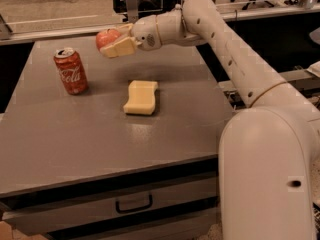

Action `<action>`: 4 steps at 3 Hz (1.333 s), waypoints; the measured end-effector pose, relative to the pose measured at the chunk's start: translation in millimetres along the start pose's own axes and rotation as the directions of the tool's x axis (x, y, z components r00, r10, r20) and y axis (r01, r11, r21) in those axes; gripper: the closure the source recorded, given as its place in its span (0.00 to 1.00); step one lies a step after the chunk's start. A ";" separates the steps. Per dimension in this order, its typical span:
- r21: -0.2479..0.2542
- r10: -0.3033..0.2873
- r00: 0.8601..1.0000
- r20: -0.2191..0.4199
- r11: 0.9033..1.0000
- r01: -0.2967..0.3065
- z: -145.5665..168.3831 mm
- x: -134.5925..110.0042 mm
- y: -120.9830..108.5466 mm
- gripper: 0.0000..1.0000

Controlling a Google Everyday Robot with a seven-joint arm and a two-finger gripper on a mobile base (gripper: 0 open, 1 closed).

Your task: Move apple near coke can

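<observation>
Below the front edge of the tabletop (pixel 75 149) we see a drawer (pixel 65 211) with a dark handle (pixel 134 204), and at the right our own pale body (pixel 270 174) fills the near corner of the view. Further in, about the middle of the top, a pale yellow sponge (pixel 141 97) lies flat. Beyond it, toward the left edge, the coke can (pixel 71 71) stands upright, red with a silver top. Its white script faces us and we can read "Cola" on it. Farthest off, above the strip along the far edge, our arm (pixel 235 59) reaches across from the right and holds the gripper (pixel 111 39) in the air. Its jaws are closed on the apple (pixel 106 36), round and reddish, with one pale finger (pixel 119 48) across its near side. The apple hangs clear of the surface, up and to the right of the can and apart from it.
</observation>
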State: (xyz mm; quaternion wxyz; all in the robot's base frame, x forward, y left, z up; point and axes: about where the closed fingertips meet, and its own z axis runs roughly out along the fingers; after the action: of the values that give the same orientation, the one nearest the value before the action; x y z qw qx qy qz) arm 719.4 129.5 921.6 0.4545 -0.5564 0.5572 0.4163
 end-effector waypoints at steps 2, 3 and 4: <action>0.056 0.010 0.999 -0.033 0.998 -0.008 27.6 13.2 31.5 1.00; 0.075 0.013 0.999 -0.033 0.997 -0.011 30.1 26.3 42.9 0.97; 0.064 0.007 1.000 -0.021 0.998 -0.006 32.9 32.7 51.1 0.75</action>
State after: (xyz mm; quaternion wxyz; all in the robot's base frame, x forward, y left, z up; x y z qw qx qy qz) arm 670.8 155.3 879.9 0.4648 -0.5442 0.5767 0.3940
